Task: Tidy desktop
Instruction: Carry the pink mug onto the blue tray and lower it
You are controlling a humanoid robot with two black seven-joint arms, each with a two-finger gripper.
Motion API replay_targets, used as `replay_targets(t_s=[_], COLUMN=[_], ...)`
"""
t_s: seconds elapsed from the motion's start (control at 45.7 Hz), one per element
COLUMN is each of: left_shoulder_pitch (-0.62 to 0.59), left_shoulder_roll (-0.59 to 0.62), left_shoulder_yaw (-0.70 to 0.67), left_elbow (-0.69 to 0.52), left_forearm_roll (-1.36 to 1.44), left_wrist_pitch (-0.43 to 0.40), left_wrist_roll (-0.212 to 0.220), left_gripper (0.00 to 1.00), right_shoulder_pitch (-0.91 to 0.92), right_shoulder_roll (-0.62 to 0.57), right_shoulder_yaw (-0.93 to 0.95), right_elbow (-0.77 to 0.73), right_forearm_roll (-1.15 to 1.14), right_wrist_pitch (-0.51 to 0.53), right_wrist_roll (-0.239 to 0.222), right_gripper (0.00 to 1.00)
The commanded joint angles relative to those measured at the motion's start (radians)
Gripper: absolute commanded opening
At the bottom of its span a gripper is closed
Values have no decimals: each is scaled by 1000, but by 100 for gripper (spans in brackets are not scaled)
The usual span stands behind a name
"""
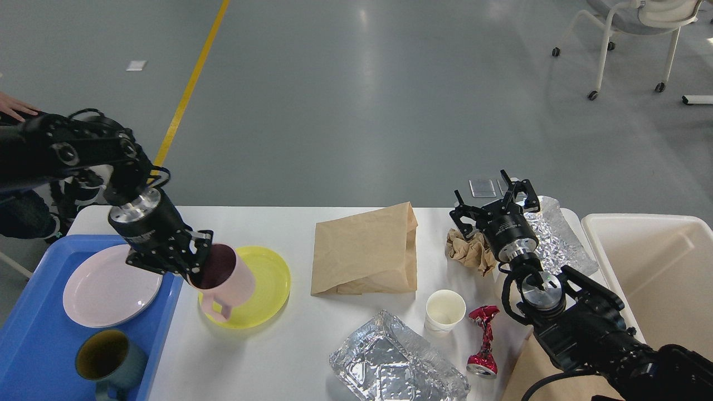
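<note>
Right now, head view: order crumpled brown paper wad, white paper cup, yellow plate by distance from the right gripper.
1. Crumpled brown paper wad, just below the right gripper.
2. White paper cup, nearer me.
3. Yellow plate, far left.

A large white matte rectangular desktop [289, 356] carries a translucent yellow round plastic plate [266, 289]. At its nine o'clock, a pale pink ceramic mug [227, 281] shows a dark maroon inside. A bright blue plastic tray [33, 345] holds a pale pink plate [106, 287] and a teal mug with an ochre interior [108, 359]. A crushed red metallic can [483, 340] glints.
</note>
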Motion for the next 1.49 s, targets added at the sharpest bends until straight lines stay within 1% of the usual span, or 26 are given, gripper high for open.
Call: replay_targets(t_s=[0.0, 0.153, 0.35, 0.46, 0.701, 0.898, 1.073, 1.139, 1.314, 1.38, 1.468], left_shoulder_pitch=[-43, -40, -34, 15, 147, 250, 304, 330, 448, 474, 480], left_shoulder_roll=[116, 192, 288, 327, 399, 400, 390, 377, 342, 334, 333], left_shoulder_yaw=[43, 100, 211, 229, 231, 215, 192, 159, 53, 37, 37], left_elbow=[3, 45, 134, 172, 210, 293, 336, 336, 339, 339, 339], left_forearm_roll=[14, 14, 14, 14, 14, 14, 13, 13, 13, 13, 13], left_wrist_pitch=[0, 0, 0, 0, 0, 0, 0, 0, 0, 0, 0], left_wrist_roll=[-1, -1, -5, -2, -2, -2, -4, -2, -2, -2, -2], left_gripper=[0, 0, 0, 0, 0, 0, 0, 1, 1, 1, 1], right_shoulder_pitch=[0, 0, 0, 0, 0, 0, 0, 0, 0, 0, 0], right_shoulder_roll=[0, 0, 0, 0, 0, 0, 0, 0, 0, 0, 0], right_shoulder_yaw=[0, 0, 0, 0, 0, 0, 0, 0, 0, 0, 0], right_elbow=[0, 0, 0, 0, 0, 0, 0, 0, 0, 0, 0], right_forearm_roll=[0, 0, 0, 0, 0, 0, 0, 0, 0, 0, 0], right_wrist_pitch=[0, 0, 0, 0, 0, 0, 0, 0, 0, 0, 0], right_wrist_roll=[0, 0, 0, 0, 0, 0, 0, 0, 0, 0, 0], right_gripper=[100, 100, 100, 100, 100, 100, 100, 100, 100, 100, 100])
